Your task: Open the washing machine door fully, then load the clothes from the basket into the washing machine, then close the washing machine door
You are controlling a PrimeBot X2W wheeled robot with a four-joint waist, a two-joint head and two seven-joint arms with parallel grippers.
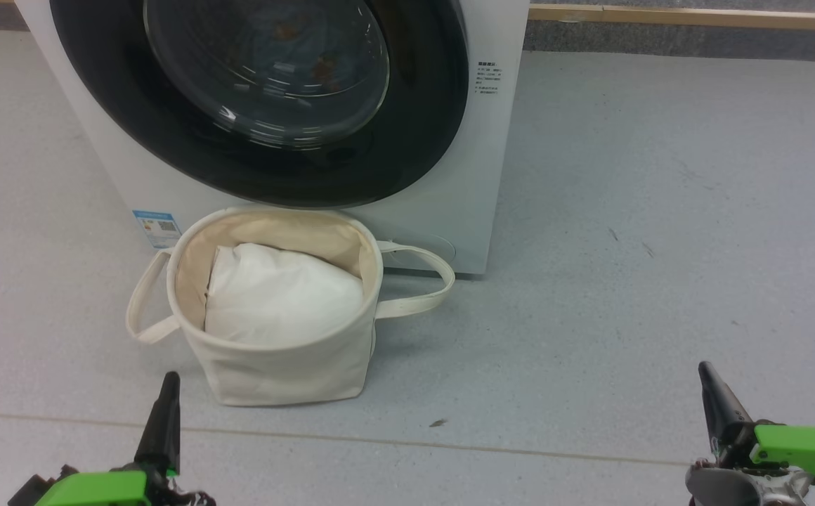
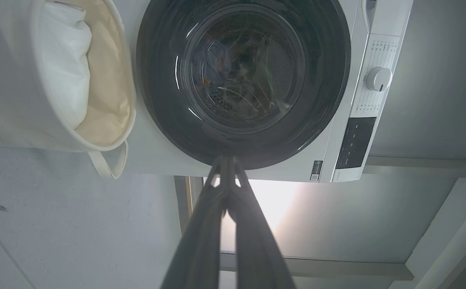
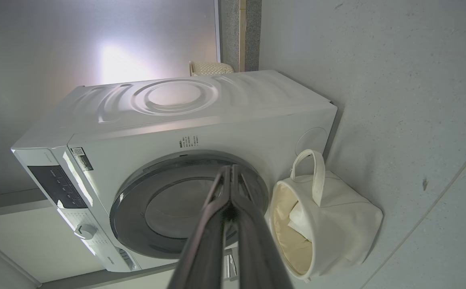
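The white washing machine [image 1: 464, 183] stands ahead, and its door [image 1: 414, 133] lies shut flat against the front. Behind the glass bowl, light-blue clothes [image 2: 213, 64] with orange prints lie in the drum. The cream basket [image 1: 288, 369] sits on the floor against the machine, below the door. It holds a bunched white cloth item. My left gripper [image 1: 169, 381] is shut and empty, just short of the basket's near left side. My right gripper [image 1: 705, 369] is shut and empty, well to the basket's right. In the wrist views the left gripper [image 2: 227, 159] and right gripper [image 3: 230, 168] each point at the door's rim.
Grey floor with a seam line runs across near my grippers, with a small dark speck [image 1: 438, 423] on it. A wooden skirting strip [image 1: 695, 15] marks the back wall. The machine's dial [image 2: 379, 78] and dark control panel [image 2: 355, 142] sit above the door. Open floor lies to the machine's right.
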